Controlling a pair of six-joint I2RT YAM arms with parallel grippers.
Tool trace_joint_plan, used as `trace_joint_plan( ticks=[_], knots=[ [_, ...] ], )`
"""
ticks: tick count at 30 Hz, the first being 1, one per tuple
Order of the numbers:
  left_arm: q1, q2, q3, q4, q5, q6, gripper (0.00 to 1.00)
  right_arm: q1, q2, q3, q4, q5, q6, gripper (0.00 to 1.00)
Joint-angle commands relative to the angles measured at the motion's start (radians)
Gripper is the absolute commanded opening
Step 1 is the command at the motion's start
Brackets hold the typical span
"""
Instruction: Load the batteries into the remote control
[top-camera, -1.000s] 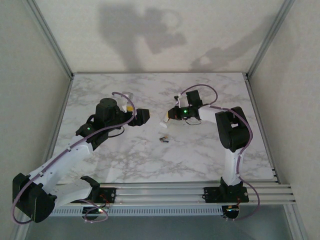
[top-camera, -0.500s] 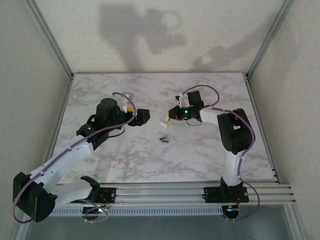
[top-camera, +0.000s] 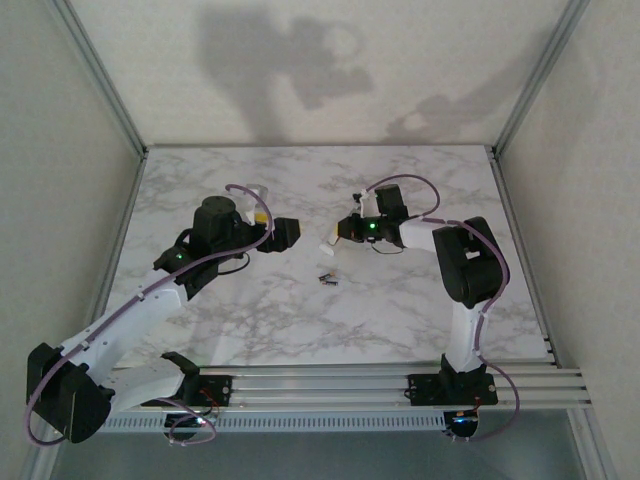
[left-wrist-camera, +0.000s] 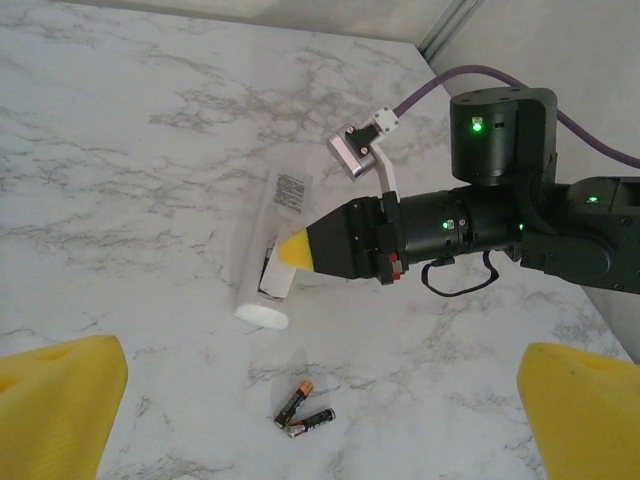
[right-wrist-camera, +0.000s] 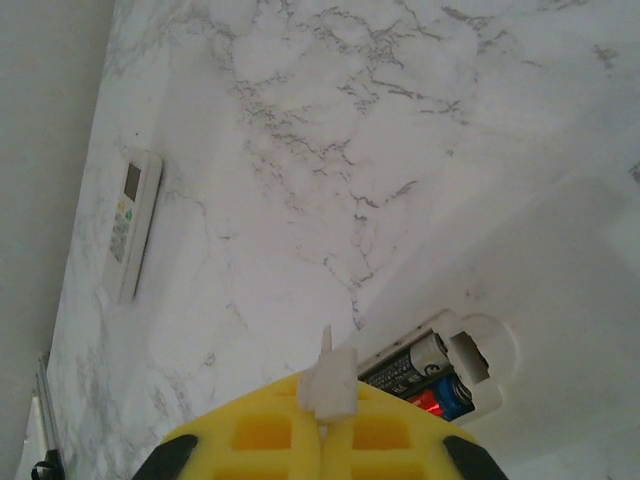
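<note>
Two small dark batteries (left-wrist-camera: 293, 402) with copper ends lie touching on the marble, also seen from above (top-camera: 327, 278). My left gripper (left-wrist-camera: 320, 400) hovers over them, open, with nothing between its yellow fingers (left-wrist-camera: 55, 410). The white remote control (left-wrist-camera: 262, 240) lies back-up beyond them. My right gripper (left-wrist-camera: 297, 250) is at its near end, shut on a thin white plastic piece (right-wrist-camera: 330, 385), apparently the battery cover. In the right wrist view the remote's open compartment (right-wrist-camera: 470, 355) holds a black cell (right-wrist-camera: 405, 365) and a blue-and-red cell (right-wrist-camera: 445, 395).
A second white remote (right-wrist-camera: 130, 225) with a small screen lies face-up near the left wall. The right arm's black wrist (left-wrist-camera: 480, 225) and purple cable (left-wrist-camera: 480, 75) reach over the table to the right of the remote. Metal frame posts stand at the table's edges.
The right arm's wrist has shifted slightly to the right over the remote. The left arm and the two loose batteries have not moved.
</note>
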Motion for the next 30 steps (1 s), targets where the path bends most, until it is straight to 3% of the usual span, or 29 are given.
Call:
trace_joint_plan(
  ticks=[1, 19, 25, 30],
  knots=[
    [0.011, 0.002, -0.007, 0.032, 0.001, -0.005, 1.00, 0.004, 0.018, -0.017, 0.039, -0.010, 0.022, 0.00],
    [0.010, 0.006, -0.017, 0.041, 0.005, -0.005, 1.00, 0.017, 0.067, -0.035, 0.067, -0.029, 0.050, 0.00],
    [0.010, 0.005, -0.020, 0.043, 0.004, -0.005, 1.00, 0.019, 0.054, -0.047, 0.045, -0.016, 0.043, 0.07],
    [0.009, 0.010, -0.019, 0.050, 0.010, -0.008, 1.00, 0.019, 0.018, -0.057, -0.001, 0.022, 0.026, 0.20]
  ],
)
